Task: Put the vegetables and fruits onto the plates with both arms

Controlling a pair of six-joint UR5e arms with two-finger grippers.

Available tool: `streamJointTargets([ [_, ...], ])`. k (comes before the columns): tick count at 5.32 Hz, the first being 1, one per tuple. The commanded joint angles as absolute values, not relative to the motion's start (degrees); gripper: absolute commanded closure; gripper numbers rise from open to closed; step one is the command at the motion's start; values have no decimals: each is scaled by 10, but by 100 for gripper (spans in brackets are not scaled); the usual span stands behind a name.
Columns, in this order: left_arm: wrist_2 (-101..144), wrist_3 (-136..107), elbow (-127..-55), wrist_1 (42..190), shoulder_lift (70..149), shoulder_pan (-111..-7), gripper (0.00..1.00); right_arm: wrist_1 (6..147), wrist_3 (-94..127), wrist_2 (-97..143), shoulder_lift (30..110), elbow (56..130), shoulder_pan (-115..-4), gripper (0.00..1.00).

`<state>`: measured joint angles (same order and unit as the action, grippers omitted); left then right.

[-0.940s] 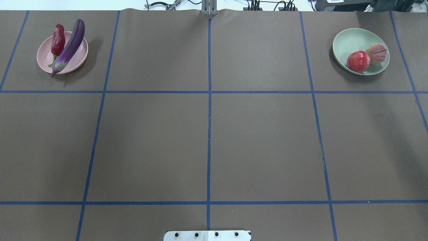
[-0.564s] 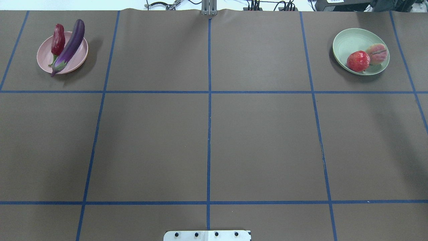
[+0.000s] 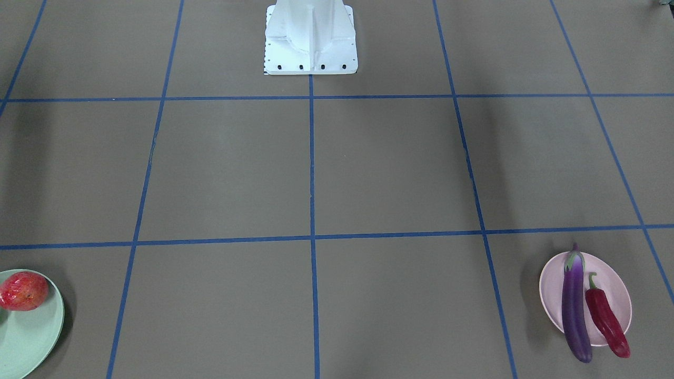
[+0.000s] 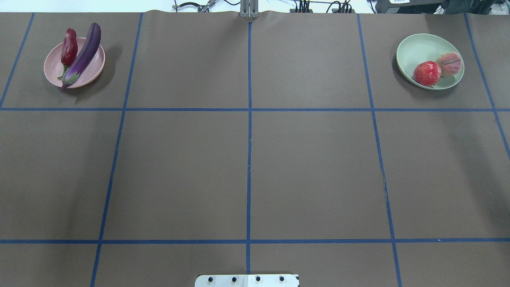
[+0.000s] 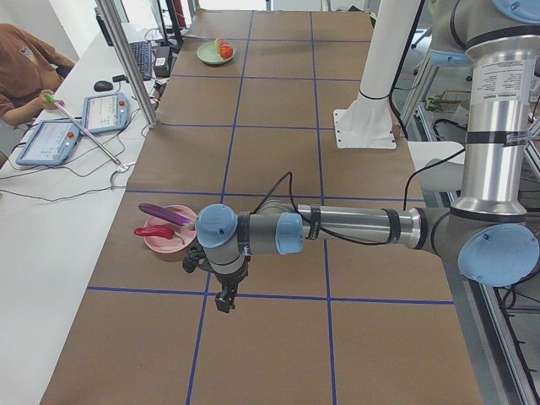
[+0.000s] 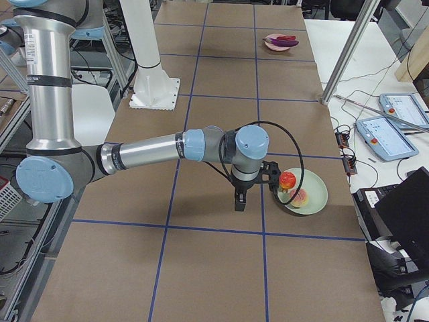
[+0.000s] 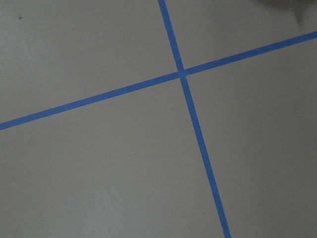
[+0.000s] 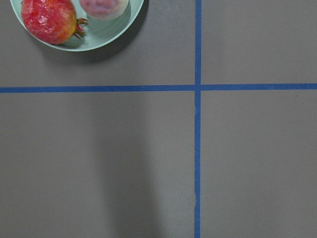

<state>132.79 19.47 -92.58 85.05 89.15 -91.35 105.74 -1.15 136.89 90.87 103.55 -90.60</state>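
Note:
The purple eggplant (image 4: 83, 56) and the red chili pepper (image 4: 69, 50) lie on the pink plate (image 4: 53, 67) at the far left. The red-orange fruit (image 4: 426, 73) and the peach-like fruit (image 4: 450, 64) lie in the mint green plate (image 4: 416, 50) at the far right. My left gripper (image 5: 224, 302) hangs over the table a little past the pink plate (image 5: 164, 245). My right gripper (image 6: 239, 203) hangs beside the mint plate (image 6: 315, 194). Both show only in the side views, so I cannot tell whether they are open or shut. The right wrist view shows the red fruit (image 8: 48, 21) in the plate (image 8: 94, 39).
The white base block (image 3: 310, 39) stands at the table's near-robot edge. Blue tape lines (image 4: 249, 119) grid the brown table. An operator (image 5: 25, 72), tablets (image 5: 105, 110) and a metal post (image 5: 126, 59) are along the far side.

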Motion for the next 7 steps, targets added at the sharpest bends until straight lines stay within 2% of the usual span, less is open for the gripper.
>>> streamJointTargets([
  [1, 1328, 192, -925, 857, 887, -913, 0, 1057, -15, 1369, 920, 1027, -906, 0],
  [2, 1328, 192, -925, 857, 887, -913, 0, 1057, -19, 1369, 923, 1021, -906, 0],
  [4, 1327, 193, -926, 856, 887, -913, 0, 969, -25, 1371, 931, 975, -906, 0],
  [7, 1327, 192, -926, 856, 888, -912, 0, 967, -25, 1369, 934, 976, -906, 0],
])
